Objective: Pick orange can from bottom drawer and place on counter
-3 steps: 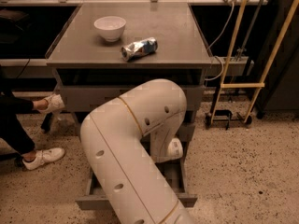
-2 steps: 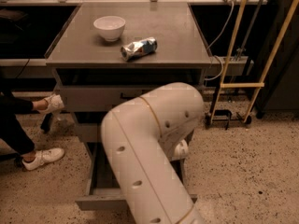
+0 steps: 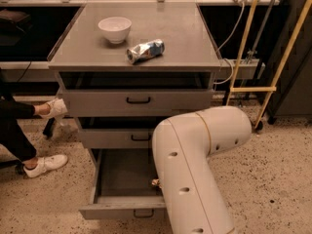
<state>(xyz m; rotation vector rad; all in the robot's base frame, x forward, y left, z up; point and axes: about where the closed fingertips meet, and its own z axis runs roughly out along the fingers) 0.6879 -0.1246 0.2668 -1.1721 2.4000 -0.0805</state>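
There is only one view. The camera sits high, above and behind the arm (image 3: 195, 179), and looks forward and steeply down. The white elbow of the arm is very near the lens and hides the gripper, which is somewhere under it at the open bottom drawer (image 3: 122, 172). The counter (image 3: 185, 38) lies farther off, beyond and above the gripper's place.

Grey counter (image 3: 185, 38), white bowl (image 3: 115, 29), silver-and-blue can (image 3: 145, 50) — end effector hidden behind cream arm (image 3: 195, 150).
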